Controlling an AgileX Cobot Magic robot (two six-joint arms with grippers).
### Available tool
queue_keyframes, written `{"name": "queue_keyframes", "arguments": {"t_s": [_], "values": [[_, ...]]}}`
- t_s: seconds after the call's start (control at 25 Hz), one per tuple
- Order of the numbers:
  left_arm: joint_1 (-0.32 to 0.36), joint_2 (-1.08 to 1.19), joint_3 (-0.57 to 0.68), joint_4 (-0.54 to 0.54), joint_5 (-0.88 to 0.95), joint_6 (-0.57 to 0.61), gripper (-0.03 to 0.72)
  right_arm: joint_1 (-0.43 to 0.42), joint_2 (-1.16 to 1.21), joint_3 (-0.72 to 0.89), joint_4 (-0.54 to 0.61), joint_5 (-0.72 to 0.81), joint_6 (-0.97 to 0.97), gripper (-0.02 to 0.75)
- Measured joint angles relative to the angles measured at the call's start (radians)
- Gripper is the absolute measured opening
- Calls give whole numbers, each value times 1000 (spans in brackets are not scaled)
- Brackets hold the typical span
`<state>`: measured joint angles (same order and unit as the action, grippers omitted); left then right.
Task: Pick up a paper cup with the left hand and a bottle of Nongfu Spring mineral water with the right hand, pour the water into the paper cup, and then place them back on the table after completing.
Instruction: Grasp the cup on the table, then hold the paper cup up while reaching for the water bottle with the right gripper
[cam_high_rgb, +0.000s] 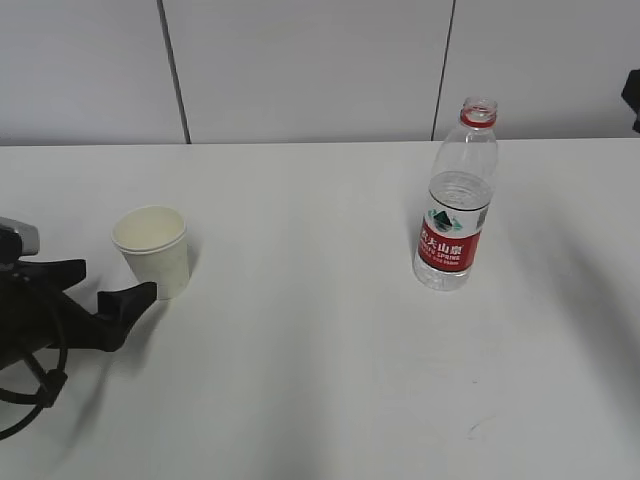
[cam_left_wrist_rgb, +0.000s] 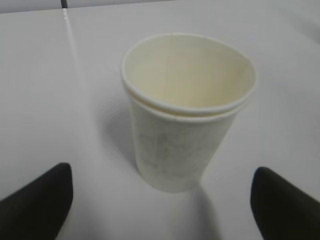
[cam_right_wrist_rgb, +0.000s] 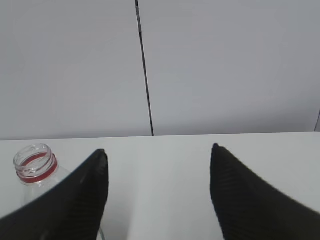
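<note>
A white paper cup (cam_high_rgb: 152, 250) stands upright on the white table (cam_high_rgb: 300, 380) at the left. It fills the left wrist view (cam_left_wrist_rgb: 187, 110) and looks empty. My left gripper (cam_high_rgb: 115, 280) is open, just in front of the cup without touching it, and its black fingers (cam_left_wrist_rgb: 40, 200) stand wide to either side. The uncapped Nongfu Spring bottle (cam_high_rgb: 457, 205), with a red label and neck ring, stands at the right with clear water (cam_high_rgb: 460, 190) inside. My right gripper (cam_right_wrist_rgb: 159, 150) is open and empty, and the bottle neck (cam_right_wrist_rgb: 34, 162) shows left of its left finger.
A grey panelled wall (cam_high_rgb: 300, 60) runs behind the table's far edge. A dark part of the right arm (cam_high_rgb: 632, 95) shows at the right edge of the exterior view. Bare table lies between the cup and the bottle.
</note>
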<state>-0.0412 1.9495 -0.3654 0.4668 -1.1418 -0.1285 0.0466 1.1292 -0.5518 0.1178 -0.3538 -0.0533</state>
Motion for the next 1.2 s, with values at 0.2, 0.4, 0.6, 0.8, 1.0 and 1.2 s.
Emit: {"name": "queue_keyframes", "arguments": {"t_s": [0.2,0.4,0.6,0.8,1.0,1.2], "values": [[-60,84,-104,-6,0,0,660,0,0,0,0,-16,0,476],[-125,156,-208,-104,0,1,651,0,0,0,0,-40,0,476],[-141,206,-271,-129,0,1,634,0,0,0,0,-45,0,476],[-144,216,-280,-145,0,1,567,0,5,0,-94,-45,5,476],[-144,216,-279,-145,0,1,454,0,51,0,-236,-53,96,476],[-144,216,-279,-146,-4,1,418,0,117,17,-314,-135,138,476]]}}
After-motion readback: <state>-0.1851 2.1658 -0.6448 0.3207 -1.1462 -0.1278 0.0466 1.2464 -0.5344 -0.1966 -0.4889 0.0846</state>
